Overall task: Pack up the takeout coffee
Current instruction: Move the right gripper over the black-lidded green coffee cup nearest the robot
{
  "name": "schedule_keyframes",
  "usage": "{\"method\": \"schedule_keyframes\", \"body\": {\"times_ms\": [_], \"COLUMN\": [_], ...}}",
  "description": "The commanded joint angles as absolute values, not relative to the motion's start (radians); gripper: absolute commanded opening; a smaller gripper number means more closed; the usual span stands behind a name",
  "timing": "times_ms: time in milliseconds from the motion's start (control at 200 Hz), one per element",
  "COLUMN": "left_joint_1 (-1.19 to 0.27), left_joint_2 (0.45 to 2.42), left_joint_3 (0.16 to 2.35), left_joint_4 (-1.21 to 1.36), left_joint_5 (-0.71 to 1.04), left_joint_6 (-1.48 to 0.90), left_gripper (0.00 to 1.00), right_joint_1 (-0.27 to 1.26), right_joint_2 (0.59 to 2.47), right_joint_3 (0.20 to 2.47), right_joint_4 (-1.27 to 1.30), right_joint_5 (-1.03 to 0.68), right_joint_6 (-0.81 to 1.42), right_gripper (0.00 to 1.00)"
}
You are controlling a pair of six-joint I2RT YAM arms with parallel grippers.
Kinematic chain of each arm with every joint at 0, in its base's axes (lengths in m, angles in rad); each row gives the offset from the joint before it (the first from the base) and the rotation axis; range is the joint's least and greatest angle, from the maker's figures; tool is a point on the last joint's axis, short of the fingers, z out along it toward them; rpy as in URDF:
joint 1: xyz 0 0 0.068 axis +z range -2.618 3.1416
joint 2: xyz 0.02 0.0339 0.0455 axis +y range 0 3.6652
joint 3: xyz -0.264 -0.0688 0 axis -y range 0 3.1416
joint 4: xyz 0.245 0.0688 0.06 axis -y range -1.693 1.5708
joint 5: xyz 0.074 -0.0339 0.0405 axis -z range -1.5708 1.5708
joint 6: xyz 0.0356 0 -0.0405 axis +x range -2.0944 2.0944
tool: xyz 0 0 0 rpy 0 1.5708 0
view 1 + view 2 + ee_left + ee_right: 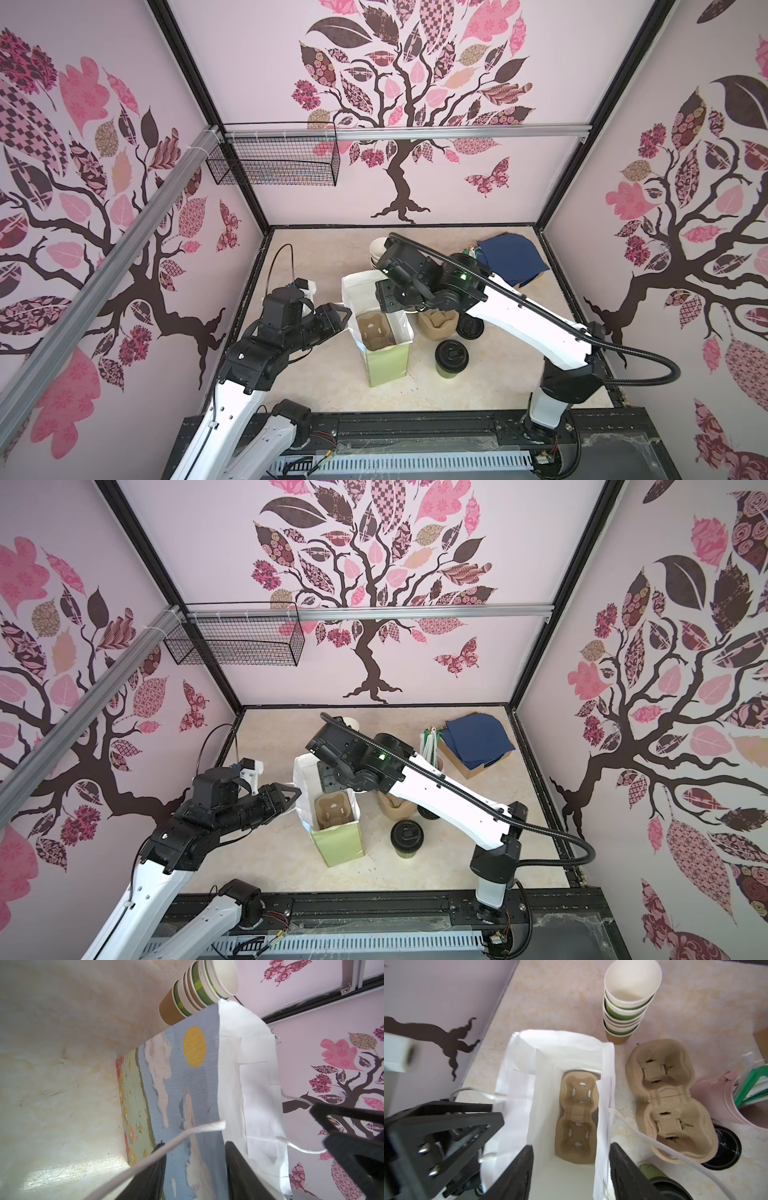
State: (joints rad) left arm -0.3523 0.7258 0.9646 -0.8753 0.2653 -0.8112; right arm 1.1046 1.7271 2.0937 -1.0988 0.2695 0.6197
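Note:
The takeout coffee point(451, 358) point(406, 838), a green cup with a black sip lid, stands upright on the table right of the open paper bag point(384, 332) point(332, 812). Its top just shows in the right wrist view point(660, 1182). A pulp cup carrier point(577, 1118) lies in the bag's bottom. My left gripper point(347, 313) point(195, 1172) is open at the bag's left rim, with the painted side point(182, 1095) between its fingers and a handle string across one finger. My right gripper point(392, 303) point(571, 1172) hangs open over the bag's mouth, straddling its right wall.
A stack of lidless cups point(378, 251) point(629, 1001) stands behind the bag. A second pulp carrier point(436, 328) point(668, 1101) and loose black lids point(469, 328) lie right of the bag. Further back right are a navy cloth on a cardboard box point(511, 257) and a pink cup of packets point(737, 1101).

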Motion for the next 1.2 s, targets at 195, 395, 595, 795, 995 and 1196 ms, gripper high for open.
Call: {"method": "schedule_keyframes", "body": {"times_ms": [195, 395, 595, 795, 995, 1196], "left_joint_1": [-0.354, -0.354, -0.354, -0.354, -0.354, -0.354], "left_joint_2": [0.685, 0.683, 0.658, 0.649, 0.625, 0.607], "left_joint_3": [1.041, 1.096, 1.112, 1.14, 1.137, 1.121], "left_joint_4": [-0.792, -0.869, -0.876, -0.907, -0.921, -0.925], "left_joint_5": [0.215, 0.165, 0.1, 0.058, 0.041, 0.039], "left_joint_6": [-0.778, -0.763, -0.764, -0.737, -0.744, -0.752], "left_gripper": [0.61, 0.63, 0.63, 0.63, 0.63, 0.63], "right_joint_1": [1.084, 1.05, 1.046, 1.046, 1.044, 1.033], "right_joint_2": [1.497, 1.33, 1.199, 1.2, 1.204, 1.234], "right_joint_3": [2.0, 1.743, 1.417, 1.251, 1.163, 1.159], "right_joint_4": [-1.124, -1.329, -1.346, -1.28, -1.2, -1.156], "right_joint_5": [0.37, 0.343, 0.21, 0.139, 0.133, 0.125], "right_joint_6": [0.66, 0.84, 0.964, 1.003, 1.011, 0.987], "right_gripper": [0.64, 0.63, 0.64, 0.75, 0.89, 0.97]}}
